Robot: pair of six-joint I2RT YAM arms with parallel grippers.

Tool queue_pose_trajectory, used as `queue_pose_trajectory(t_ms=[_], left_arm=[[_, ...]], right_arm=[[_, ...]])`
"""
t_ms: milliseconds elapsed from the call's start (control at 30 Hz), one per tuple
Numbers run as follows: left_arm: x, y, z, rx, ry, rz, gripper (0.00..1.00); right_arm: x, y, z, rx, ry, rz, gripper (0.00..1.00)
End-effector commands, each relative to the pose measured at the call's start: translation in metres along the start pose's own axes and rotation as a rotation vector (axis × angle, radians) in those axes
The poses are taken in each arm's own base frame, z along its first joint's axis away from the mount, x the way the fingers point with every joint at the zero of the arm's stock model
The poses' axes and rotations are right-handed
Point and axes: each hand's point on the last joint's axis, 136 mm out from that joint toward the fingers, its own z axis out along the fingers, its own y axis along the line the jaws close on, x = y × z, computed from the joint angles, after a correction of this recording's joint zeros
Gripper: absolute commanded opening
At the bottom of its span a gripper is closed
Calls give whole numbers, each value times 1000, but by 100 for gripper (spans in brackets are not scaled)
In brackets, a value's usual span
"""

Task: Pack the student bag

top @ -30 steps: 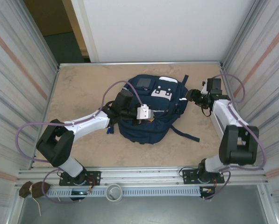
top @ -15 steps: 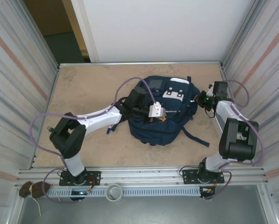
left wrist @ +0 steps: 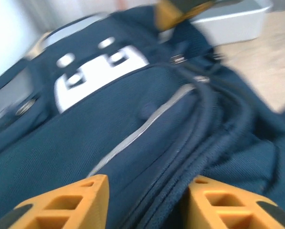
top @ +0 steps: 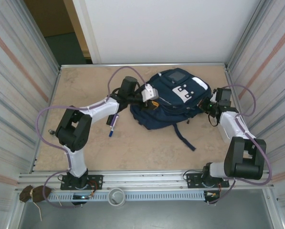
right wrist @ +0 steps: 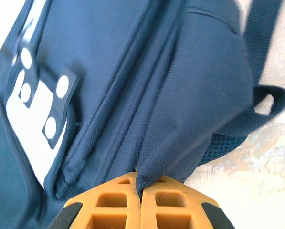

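The student bag (top: pixel 173 102), a navy backpack with a white patch (top: pixel 186 91), lies at the back right of the table. My left gripper (top: pixel 152 98) sits at the bag's left side. In the left wrist view its orange fingers (left wrist: pixel 70 205) stand apart, open, over a zip seam of the bag (left wrist: pixel 147 124). My right gripper (top: pixel 206 104) is at the bag's right edge. In the right wrist view it (right wrist: pixel 141 191) is shut on a pinched fold of the bag's fabric (right wrist: pixel 180 109).
A blue pen (top: pixel 112 126) lies on the table left of the bag, under the left arm. A dark strap (top: pixel 183 138) trails from the bag toward the front. Striped, curtain-like walls (top: pixel 18 95) close in both sides.
The bag has slid toward the back right and turned. My right gripper has closed on its fabric. My left gripper has opened and moved toward the back with the bag.
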Motion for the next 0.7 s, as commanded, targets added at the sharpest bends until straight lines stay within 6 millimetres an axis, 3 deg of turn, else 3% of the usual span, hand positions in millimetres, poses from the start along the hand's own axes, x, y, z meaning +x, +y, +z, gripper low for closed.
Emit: queue_pose_trajectory(t_ms=[0, 133, 300, 433, 533, 667], left_arm=[[1, 57, -15, -273, 52, -80, 50], [22, 72, -43, -447, 140, -212, 59], [50, 67, -99, -671, 262, -443, 65], [52, 48, -136, -779, 225, -595, 73], [34, 29, -138, -799, 161, -603, 77], [11, 4, -109, -775, 159, -528, 86]], right_arm=[[24, 27, -15, -85, 15, -26, 0], [50, 33, -21, -95, 17, -41, 0], [93, 66, -35, -189, 78, -191, 13], [96, 89, -62, -227, 38, -348, 29], [84, 102, -72, -257, -6, -376, 41], [66, 110, -56, -221, -28, -379, 53]])
